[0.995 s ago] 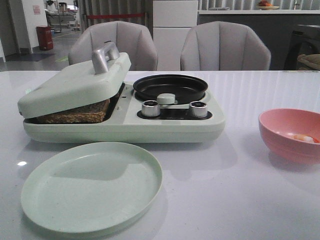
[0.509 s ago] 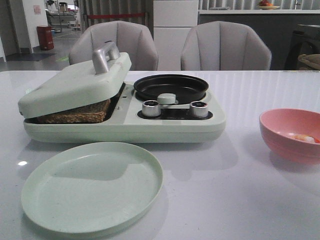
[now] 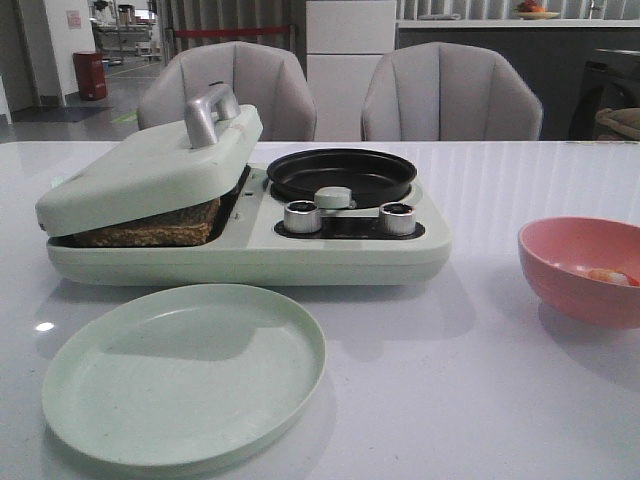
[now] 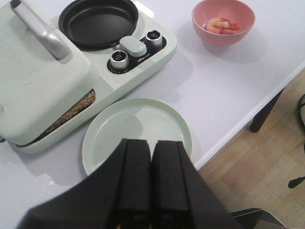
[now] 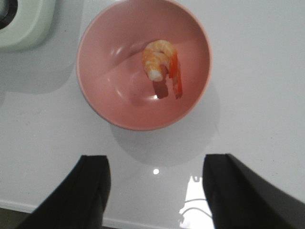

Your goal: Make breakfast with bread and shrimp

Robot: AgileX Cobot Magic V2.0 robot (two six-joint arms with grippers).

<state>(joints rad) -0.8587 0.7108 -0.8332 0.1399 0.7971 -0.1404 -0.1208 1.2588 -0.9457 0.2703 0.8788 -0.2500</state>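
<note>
The bread (image 3: 150, 228) lies inside the pale green breakfast maker (image 3: 250, 240), under its half-lowered lid (image 3: 150, 165); only its brown edge shows, also in the left wrist view (image 4: 71, 112). A shrimp (image 5: 162, 59) lies in the pink bowl (image 5: 109, 90) at the right (image 3: 585, 265). My left gripper (image 4: 151, 148) is nearly shut, high above the empty pale green plate (image 4: 119, 129). My right gripper (image 5: 155, 164) is open and empty, above the table just beside the bowl. Neither gripper shows in the front view.
The maker's black round pan (image 3: 340, 175) is empty, with two knobs (image 3: 302, 217) in front of it. The green plate (image 3: 185, 370) lies in front of the maker. Two grey chairs (image 3: 450, 95) stand behind the table. The table's edge (image 4: 248, 114) is near the plate.
</note>
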